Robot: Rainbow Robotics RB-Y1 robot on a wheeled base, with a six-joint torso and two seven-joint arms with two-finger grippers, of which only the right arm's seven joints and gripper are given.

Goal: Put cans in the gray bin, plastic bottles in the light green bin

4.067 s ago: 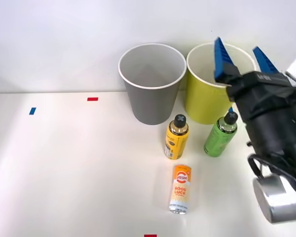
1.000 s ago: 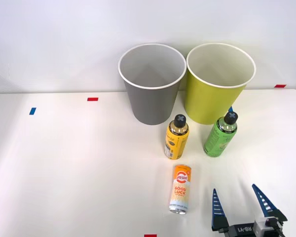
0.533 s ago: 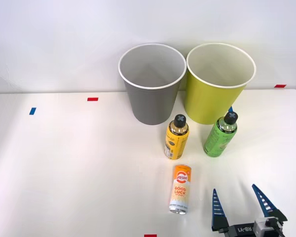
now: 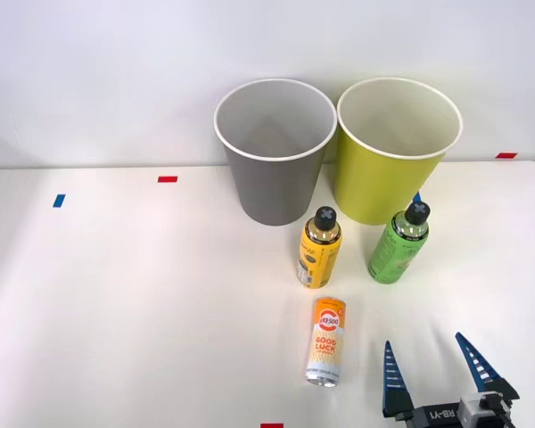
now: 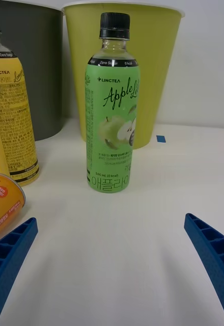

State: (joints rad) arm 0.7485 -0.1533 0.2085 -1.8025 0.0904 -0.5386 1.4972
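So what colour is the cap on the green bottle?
Black; the green bottle's cap shows best in the right wrist view.

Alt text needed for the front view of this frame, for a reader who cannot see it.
On a white table, a gray bin and a light green bin stand side by side; before them stand a yellow-labelled bottle and a green bottle. Nearer, an orange-and-white can lies down, and the right gripper sits low with its jaws open and empty.

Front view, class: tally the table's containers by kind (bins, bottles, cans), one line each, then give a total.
Bins: 2, gray bin and green bin
Bottles: 2, yellow bottle and green bottle
Cans: 1, orange can
Total: 5
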